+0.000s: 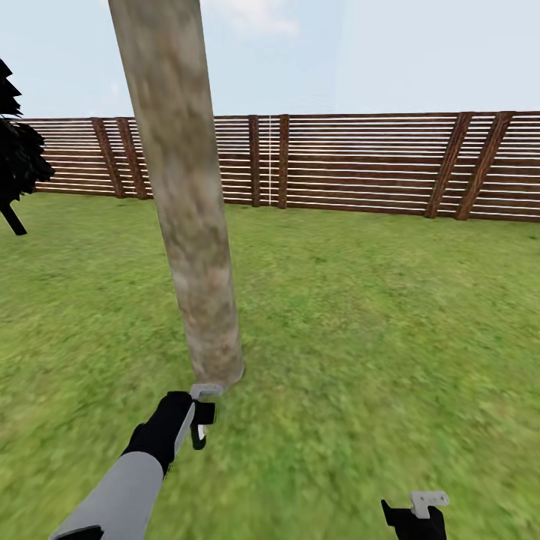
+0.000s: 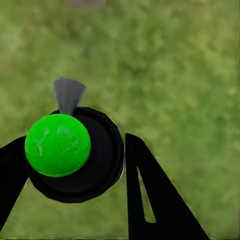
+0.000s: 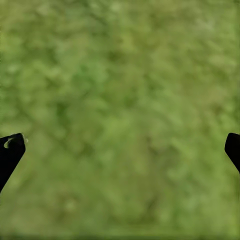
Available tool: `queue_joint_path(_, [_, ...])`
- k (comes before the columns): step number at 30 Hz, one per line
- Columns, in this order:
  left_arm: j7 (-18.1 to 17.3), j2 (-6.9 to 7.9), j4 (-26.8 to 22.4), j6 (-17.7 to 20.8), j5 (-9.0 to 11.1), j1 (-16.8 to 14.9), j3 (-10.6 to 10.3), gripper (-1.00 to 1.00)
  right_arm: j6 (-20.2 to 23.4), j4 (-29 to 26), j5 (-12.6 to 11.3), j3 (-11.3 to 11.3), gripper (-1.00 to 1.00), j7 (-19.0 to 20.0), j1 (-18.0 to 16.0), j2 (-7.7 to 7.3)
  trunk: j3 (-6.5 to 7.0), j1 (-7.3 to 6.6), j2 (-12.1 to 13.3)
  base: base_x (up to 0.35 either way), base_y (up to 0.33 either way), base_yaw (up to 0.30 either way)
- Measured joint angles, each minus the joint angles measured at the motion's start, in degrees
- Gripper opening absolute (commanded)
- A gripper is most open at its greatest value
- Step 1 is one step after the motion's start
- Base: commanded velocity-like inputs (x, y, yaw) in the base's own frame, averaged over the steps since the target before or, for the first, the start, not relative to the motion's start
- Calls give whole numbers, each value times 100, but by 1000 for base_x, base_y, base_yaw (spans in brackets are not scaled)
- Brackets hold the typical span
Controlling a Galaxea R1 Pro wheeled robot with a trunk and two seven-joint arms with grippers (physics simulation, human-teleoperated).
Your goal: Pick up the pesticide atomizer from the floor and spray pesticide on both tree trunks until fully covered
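Grey-brown tree trunk amid grass.

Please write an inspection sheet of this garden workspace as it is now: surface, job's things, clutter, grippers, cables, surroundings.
Surface: green grass.
Job's things: pale grey-brown tree trunk stands upright, just ahead of the left gripper; atomizer, green ball on black body with a grey nozzle, sits between the left fingers; no white specks visible on the bark.
Clutter: nothing seen.
Grippers: left shut on atomizer; right gripper open over grass.
Cables: nothing seen.
Surroundings: brown slat fence, black tree, sky.
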Motion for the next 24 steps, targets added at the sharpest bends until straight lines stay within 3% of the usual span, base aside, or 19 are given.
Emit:
queue_joint_path(2, [-1,139,2,19,1,46,-23,-100,0,0,0,1,100,0,0,0,0,0,0,3,0,-259])
queue_joint_path(5, [-3,171,54,10,1,64,-61,-100,0,0,0,0,100,0,0,0,0,0,0,219,33,-131])
queue_joint_path(9, [-3,168,97,44,7,79,-65,-100,0,0,-1,0,100,0,0,0,0,0,0,268,65,-11])
queue_joint_path(16, [-54,42,106,32,42,91,-132,-100,0,0,0,0,100,0,1,0,0,0,0,20,4,0])
queue_joint_path(19, [-54,92,98,37,13,90,-152,-100,0,0,0,0,100,0,0,0,0,0,0,0,0,0])
queue_joint_path(22, [-43,497,97,46,-36,83,-108,-100,0,5,0,0,100,0,0,0,0,0,0,0,0,0])
queue_joint_path(24, [-45,686,99,48,-11,88,-102,-100,0,8,0,0,100,-4,0,0,0,0,0,0,0,0])
